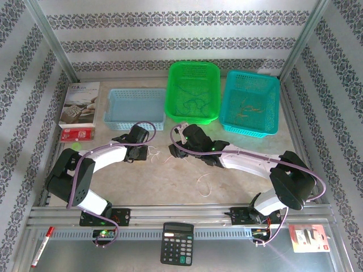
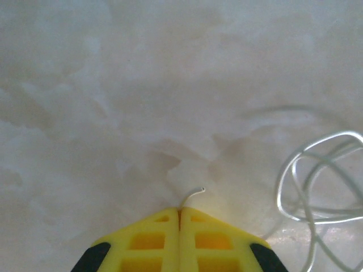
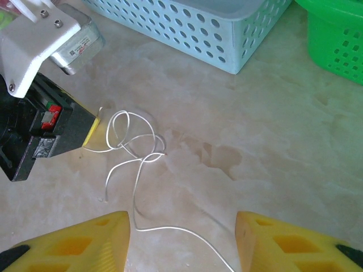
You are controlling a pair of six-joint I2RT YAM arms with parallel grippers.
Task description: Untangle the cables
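One white cable [image 3: 148,157] end is being pinched by L gripper [image 2: 180,211]. R gripper [image 3: 181,221] is hovering, jaws spread.

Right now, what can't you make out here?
Left wrist: how much white cable the shut left fingers pinch, hidden by them; its loops run off the right edge.
Right wrist: its tail leaves the bottom edge.
Top external: strands in green basket and teal basket, too small to identify.

The mottled beige surface [image 1: 170,175] carries a looped white cable [image 3: 153,154] near its middle. A pale blue basket [image 1: 134,122], a green basket [image 1: 193,64] and a teal basket [image 1: 252,74] stand along the far edge.
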